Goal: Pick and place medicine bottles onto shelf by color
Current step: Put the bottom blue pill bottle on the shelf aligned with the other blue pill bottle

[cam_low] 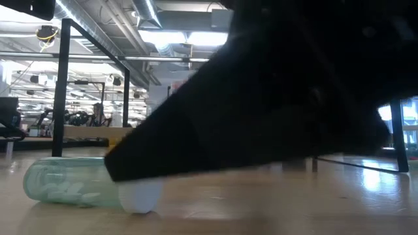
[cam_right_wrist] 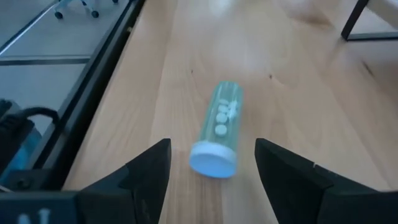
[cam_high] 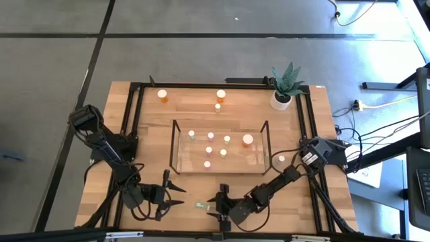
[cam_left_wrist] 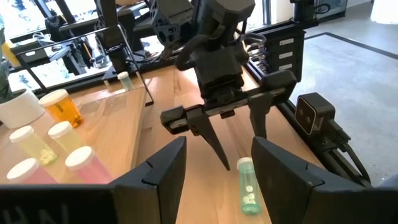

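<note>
A greenish medicine bottle (cam_right_wrist: 219, 127) with a white cap (cam_right_wrist: 212, 162) lies on its side on the wood near the table's front edge (cam_high: 200, 204). My right gripper (cam_high: 216, 204) is low over the table just right of it and points left. It is open, with a finger (cam_right_wrist: 149, 171) on either side of the cap end, apart from it. My left gripper (cam_high: 179, 195) hangs open to the left of the bottle and points right. The clear shelf (cam_high: 176, 144) stands mid-table with several small bottles in it.
Two orange bottles (cam_high: 162, 95) (cam_high: 221, 95) and a small one (cam_high: 218, 107) stand behind the shelf. A greenish bottle (cam_high: 281, 160) stands to the shelf's right. A potted plant (cam_high: 283, 94) is at the far right corner. Black frame rails (cam_high: 132, 114) run along the table's sides.
</note>
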{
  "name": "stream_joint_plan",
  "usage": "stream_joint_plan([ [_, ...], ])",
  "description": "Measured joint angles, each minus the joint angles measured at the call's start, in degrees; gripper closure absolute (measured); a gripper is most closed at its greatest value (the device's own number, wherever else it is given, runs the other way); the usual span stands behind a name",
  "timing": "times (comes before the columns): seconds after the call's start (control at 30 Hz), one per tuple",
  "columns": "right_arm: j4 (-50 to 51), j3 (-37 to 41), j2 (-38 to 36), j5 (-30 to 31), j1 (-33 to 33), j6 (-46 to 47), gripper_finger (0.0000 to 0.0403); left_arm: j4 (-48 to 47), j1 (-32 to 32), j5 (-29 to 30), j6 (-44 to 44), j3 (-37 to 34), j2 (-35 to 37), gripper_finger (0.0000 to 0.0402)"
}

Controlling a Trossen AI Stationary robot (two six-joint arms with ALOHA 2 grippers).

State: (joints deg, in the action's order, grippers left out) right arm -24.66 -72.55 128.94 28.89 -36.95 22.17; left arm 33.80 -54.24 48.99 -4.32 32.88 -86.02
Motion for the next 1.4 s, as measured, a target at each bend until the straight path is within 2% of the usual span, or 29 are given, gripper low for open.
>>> stream_joint_plan([
  [0.13,-0.03,0.0,0.18,0.28,0.0,0.01,0.0169,-0.06,0.0,0.0,-0.03,0.0,0.0,0.0227],
  [0.27,0.0,0.0,0.18,3.06,0.0,0.02,0.0169,-0.04,0.0,0.0,-0.07,0.0,0.0,0.0227],
  [1.4,0.49,0.02,1.0,3.56,-0.04,-0.17,0.0169,-0.39,0.01,0.01,-0.22,0.0,0.0,0.0227],
])
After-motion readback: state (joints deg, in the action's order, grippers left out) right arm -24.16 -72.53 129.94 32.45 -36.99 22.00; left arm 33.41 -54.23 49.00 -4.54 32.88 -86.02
